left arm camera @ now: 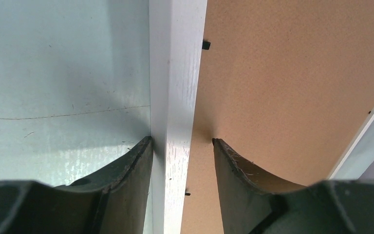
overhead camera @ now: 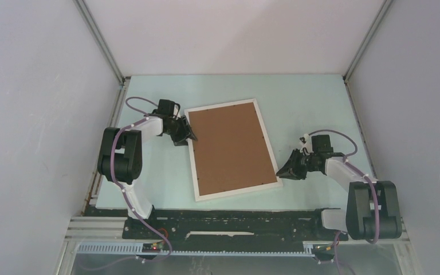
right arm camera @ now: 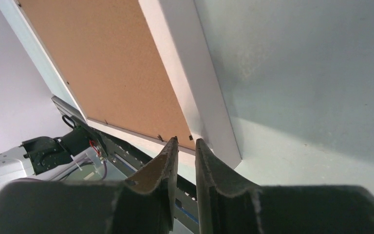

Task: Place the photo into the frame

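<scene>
Left pincer agape astride grainy white frame; right pincer near-closed, hold uncertain.

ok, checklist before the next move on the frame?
1. Photo in view: not ok, it shows in no camera.
2. Backing board lying inside the frame: ok, brown side up.
3. Left gripper astride the frame's left rail: ok, jaws open, a gap on the board side.
4. Right gripper at the near right corner: position ok, jaws nearly together; grip cannot tell.
</scene>
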